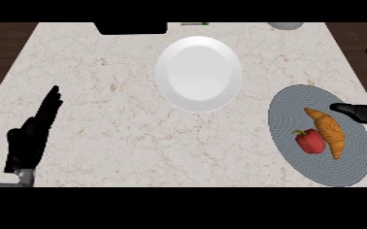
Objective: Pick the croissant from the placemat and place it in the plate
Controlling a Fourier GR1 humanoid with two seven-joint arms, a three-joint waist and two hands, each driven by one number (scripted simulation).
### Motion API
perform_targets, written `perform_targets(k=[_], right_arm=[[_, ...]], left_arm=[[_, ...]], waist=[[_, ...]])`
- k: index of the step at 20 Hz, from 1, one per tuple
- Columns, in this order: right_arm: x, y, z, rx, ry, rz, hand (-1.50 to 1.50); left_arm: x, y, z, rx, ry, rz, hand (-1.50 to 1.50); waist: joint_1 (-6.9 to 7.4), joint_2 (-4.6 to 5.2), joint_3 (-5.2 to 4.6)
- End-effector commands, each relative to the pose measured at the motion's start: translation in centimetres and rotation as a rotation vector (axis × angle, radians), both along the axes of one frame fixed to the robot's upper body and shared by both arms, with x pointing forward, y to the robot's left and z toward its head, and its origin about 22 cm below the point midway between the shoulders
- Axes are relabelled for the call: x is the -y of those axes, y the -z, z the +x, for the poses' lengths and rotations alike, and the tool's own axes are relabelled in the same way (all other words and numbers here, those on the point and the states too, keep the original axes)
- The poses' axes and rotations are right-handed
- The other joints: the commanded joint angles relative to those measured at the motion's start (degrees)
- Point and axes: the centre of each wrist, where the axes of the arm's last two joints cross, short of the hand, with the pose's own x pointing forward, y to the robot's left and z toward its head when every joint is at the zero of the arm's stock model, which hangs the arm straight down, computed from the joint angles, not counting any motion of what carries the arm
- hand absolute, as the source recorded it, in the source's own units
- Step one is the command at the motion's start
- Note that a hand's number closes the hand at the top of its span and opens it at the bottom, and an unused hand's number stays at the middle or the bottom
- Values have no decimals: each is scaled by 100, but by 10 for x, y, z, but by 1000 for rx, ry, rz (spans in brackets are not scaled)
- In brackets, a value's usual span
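Golden croissant (329,131) lies on placemat (294,121) beside pepper (309,141); plate (198,73) bare, well apart; right hand (349,110) enters at edge near croissant, fingers' state unclear; left hand (32,132) rests, fingers straight

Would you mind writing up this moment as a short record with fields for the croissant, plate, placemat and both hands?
croissant: lying on the placemat, beside a red pepper, not yet picked up
placemat: grey, round, at the counter's right side
plate: white, holds nothing, left of the placemat and farther from the robot
right hand: at the view's right edge, over the placemat's rim, only partly in view
left hand: open, fingers straight, resting at the left, holding nothing
counter: light marble
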Motion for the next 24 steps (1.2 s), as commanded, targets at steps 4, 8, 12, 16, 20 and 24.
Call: perform_targets(k=[4, 8, 12, 16, 20, 24], right_arm=[[19, 50, -70, 218, 266, 140, -150], [38, 41, -124, 218, 178, 69, -150], [50, 42, -148, 58, 47, -70, -150], [73, 0, -140, -132, 44, -320, -150], [83, -8, -130, -255, 49, -474, -150], [75, -23, -112, -389, 52, -545, -150]], left_arm=[[-8, 10, -21, 55, 12, 128, 0], [-24, 15, -25, 47, 23, 107, 0], [-18, 17, -28, 53, 11, 124, 0], [-10, 9, -25, 56, 15, 119, 0], [-12, 17, -26, 59, 25, 119, 0], [-11, 21, -35, 74, 32, 121, 0]], waist=[[13, 28, -23], [40, 42, -30], [48, 44, -30], [109, 52, -34], [152, 69, -31], [183, 63, -32]])
